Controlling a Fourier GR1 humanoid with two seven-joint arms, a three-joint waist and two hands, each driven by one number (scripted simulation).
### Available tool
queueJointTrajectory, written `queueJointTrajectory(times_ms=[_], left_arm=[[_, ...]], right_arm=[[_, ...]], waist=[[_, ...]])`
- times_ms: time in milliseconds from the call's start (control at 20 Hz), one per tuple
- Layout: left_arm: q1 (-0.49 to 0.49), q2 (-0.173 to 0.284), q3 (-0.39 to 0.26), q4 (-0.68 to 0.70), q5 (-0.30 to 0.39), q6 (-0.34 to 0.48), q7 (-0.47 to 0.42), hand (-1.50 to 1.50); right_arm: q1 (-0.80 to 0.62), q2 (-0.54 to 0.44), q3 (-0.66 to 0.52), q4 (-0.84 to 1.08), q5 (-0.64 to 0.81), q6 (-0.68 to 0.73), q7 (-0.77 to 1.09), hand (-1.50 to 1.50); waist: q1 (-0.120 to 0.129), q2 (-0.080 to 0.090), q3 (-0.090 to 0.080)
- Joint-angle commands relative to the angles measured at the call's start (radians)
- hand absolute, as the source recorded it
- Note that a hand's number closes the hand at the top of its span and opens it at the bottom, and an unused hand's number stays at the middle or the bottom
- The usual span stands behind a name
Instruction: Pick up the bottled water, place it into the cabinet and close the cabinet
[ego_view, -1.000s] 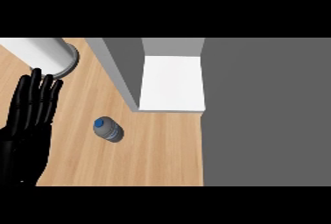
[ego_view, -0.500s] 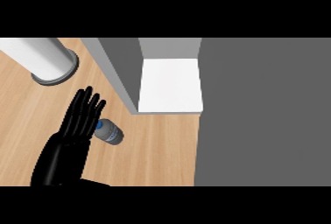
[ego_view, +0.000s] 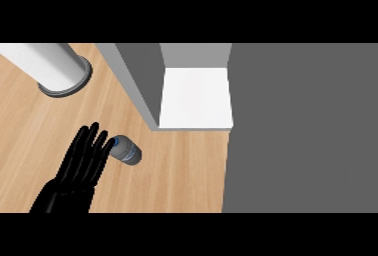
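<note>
Showing at the lower left of the head view, the left hand (ego_view: 76, 172) lies over the wooden counter (ego_view: 40, 132) with its fingers straight and held together, pointing up and slightly to the right. It is open and grips nothing. The bottled water (ego_view: 126, 150) sits on the counter just beside the fingertips, on their right side. It is a small grey-blue bottle with a blue cap turned toward the hand. The nearest fingertip and the cap look as if they meet, but from this steep angle contact cannot be told for sure, nor whether the bottle stands upright or lies tilted.

Above and to the right of the bottle is the cabinet (ego_view: 137, 82), open, with a grey wall running down toward the bottle and a white inner floor (ego_view: 196, 97) showing beside it. The bottle is outside the cabinet, near the lower corner of that wall but apart from it. A white cylinder (ego_view: 46, 60) with a grey ring at its base stands at the upper left — well apart from the hand. A plain grey surface (ego_view: 303, 130) fills the right side. The right hand does not show.
</note>
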Motion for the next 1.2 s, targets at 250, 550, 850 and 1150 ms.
queueJointTrajectory(times_ms=[250,550,850,1150], left_arm=[[0.159,0.004,-0.064,-0.026,-0.052,-0.014,-0.093,-1.5],[0.128,0.028,0.027,0.05,0.017,-0.073,-0.167,-1.5],[0.262,0.045,0.057,-0.026,0.055,-0.117,-0.22,-1.5],[0.1,0.077,0.228,0.159,0.121,-0.151,-0.237,-1.5]], right_arm=[[0.177,0.004,0.01,-0.078,-0.029,0.07,-0.061,-1.5],[0.083,0.017,0.032,0.016,0.034,0.061,-0.08,-1.5],[0.097,0.029,0.048,0.087,0.069,0.078,-0.182,-1.5],[0.177,0.013,0.056,0.027,0.057,0.107,-0.195,-1.5]], waist=[[-0.001,-0.001,0.0],[0.001,0.001,0.0],[0.007,0.0,0.0],[-0.001,0.001,0.0]])
